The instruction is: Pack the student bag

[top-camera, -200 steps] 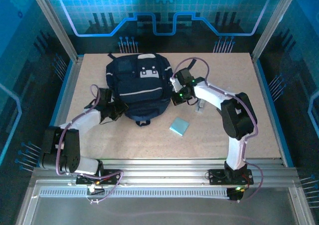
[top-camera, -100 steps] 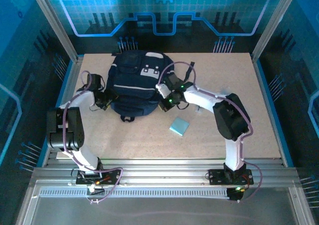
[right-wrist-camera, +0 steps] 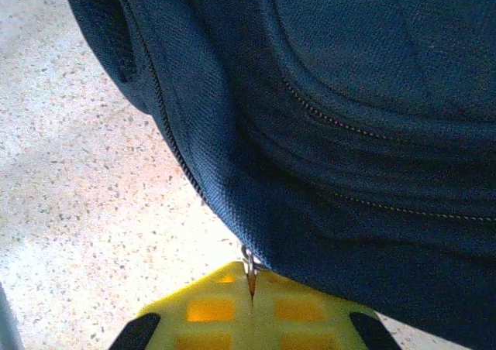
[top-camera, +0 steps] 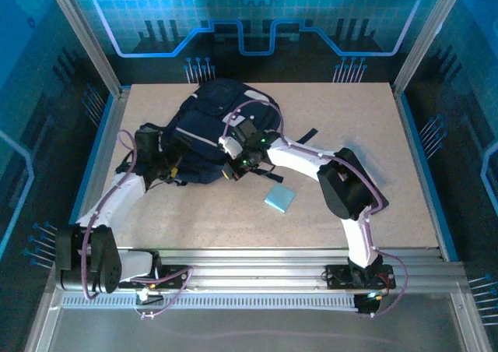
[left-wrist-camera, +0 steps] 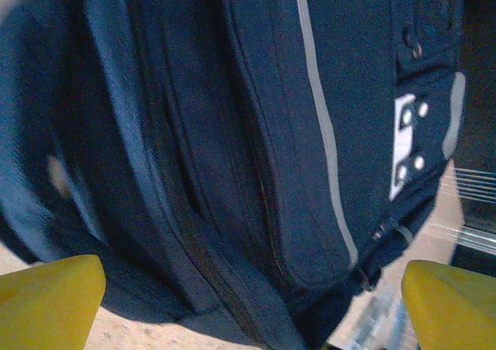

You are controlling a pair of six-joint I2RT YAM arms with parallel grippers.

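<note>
The student bag (top-camera: 204, 134) lies slumped on the table (top-camera: 405, 173) in the upper left-centre of the top view, its dark navy bulk between the 2 arms. The left gripper (top-camera: 173, 165) sits at the bag's lower left edge. In its wrist view the 2 yellow fingers (left-wrist-camera: 48, 300) stand wide apart in the bottom corners and grip nothing. Just ahead of them are a pale grey stripe (left-wrist-camera: 322, 133) and a white patch (left-wrist-camera: 404, 141) with 4 studs. The right gripper (top-camera: 233, 170) meets the bag's lower right edge, and its wrist view shows yellow fingers (right-wrist-camera: 209, 307) pressed together at bottom centre, clamped on a small metal zip pull (right-wrist-camera: 248, 259). A pale blue book (top-camera: 280, 198) lies flat to the lower right, apart from the bag.
</note>
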